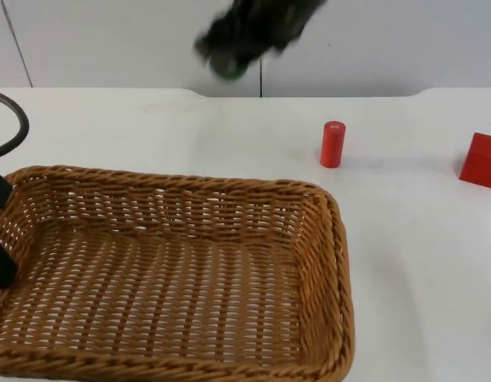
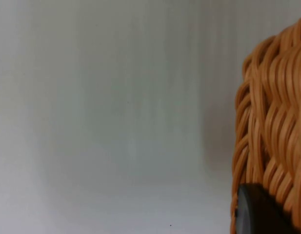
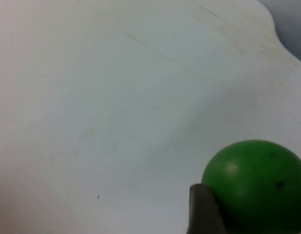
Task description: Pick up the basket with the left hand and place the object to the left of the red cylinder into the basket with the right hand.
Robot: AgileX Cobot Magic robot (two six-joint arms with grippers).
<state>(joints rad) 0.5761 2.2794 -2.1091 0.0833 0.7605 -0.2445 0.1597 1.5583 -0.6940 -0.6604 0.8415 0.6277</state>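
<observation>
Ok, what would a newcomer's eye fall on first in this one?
The big wicker basket dominates the near table, with the left gripper at its left rim. Above the table's far edge, the right gripper is shut on a green ball. A red cylinder stands upright right of it.

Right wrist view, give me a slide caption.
Right gripper carries the green ball above the white table.

basket [image 1: 181, 270] nearest the camera, cylinder [image 1: 333, 144] behind its right end; block [image 1: 480, 160] further right
</observation>
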